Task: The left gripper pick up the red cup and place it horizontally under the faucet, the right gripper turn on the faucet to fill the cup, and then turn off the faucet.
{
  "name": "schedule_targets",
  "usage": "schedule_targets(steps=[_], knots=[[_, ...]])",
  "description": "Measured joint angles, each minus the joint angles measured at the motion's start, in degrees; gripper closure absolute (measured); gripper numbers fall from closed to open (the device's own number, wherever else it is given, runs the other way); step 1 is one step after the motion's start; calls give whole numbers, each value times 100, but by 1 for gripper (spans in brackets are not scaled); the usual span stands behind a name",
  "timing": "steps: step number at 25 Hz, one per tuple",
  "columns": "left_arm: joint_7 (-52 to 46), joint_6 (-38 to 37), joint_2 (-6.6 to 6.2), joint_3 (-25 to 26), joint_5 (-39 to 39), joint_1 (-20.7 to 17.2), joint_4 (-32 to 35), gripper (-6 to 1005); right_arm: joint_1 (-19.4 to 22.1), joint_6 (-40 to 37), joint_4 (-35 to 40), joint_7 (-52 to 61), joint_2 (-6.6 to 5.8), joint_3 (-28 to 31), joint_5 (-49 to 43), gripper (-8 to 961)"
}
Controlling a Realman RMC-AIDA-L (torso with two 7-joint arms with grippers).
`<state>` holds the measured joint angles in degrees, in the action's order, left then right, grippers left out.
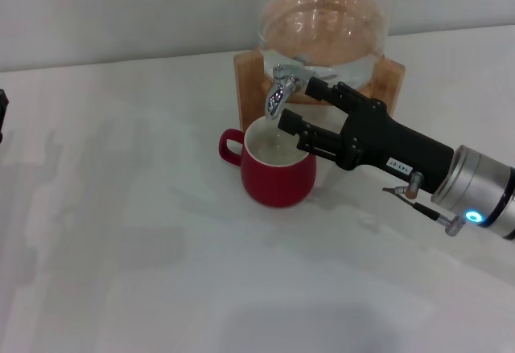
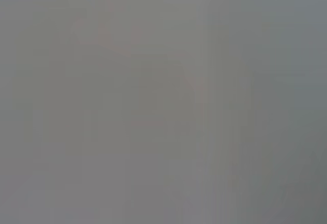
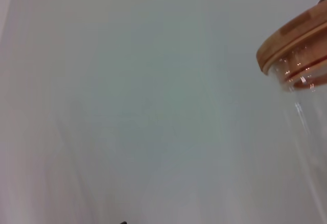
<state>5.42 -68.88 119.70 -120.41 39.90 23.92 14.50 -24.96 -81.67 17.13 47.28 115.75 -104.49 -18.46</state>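
Observation:
The red cup (image 1: 278,172) stands upright on the white table, handle to the left, its white inside right below the spout of the chrome faucet (image 1: 281,92). The faucet is fixed to the glass dispenser (image 1: 322,23) on a wooden stand (image 1: 248,80). My right gripper (image 1: 299,105) is open, its two black fingers just right of the faucet: one by the tap's base, one over the cup's rim. I cannot tell whether they touch the tap. Of the left gripper only a black sliver (image 1: 2,112) shows at the far left edge, well away from the cup.
The white table (image 1: 145,256) stretches in front of and left of the cup. The right wrist view shows the dispenser's wooden lid (image 3: 294,35) and glass wall (image 3: 309,117) against a pale wall. The left wrist view shows only grey blur.

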Motion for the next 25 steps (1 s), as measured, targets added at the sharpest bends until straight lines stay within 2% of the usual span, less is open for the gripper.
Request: schedule_targets(steps=[11, 25], knots=[[-4, 22, 0, 0, 14, 1, -49, 342, 111, -363, 1, 9, -13, 51, 28, 85], [6, 11, -8, 42, 54, 8, -61, 342, 185, -418, -43, -27, -74, 862, 31, 85]])
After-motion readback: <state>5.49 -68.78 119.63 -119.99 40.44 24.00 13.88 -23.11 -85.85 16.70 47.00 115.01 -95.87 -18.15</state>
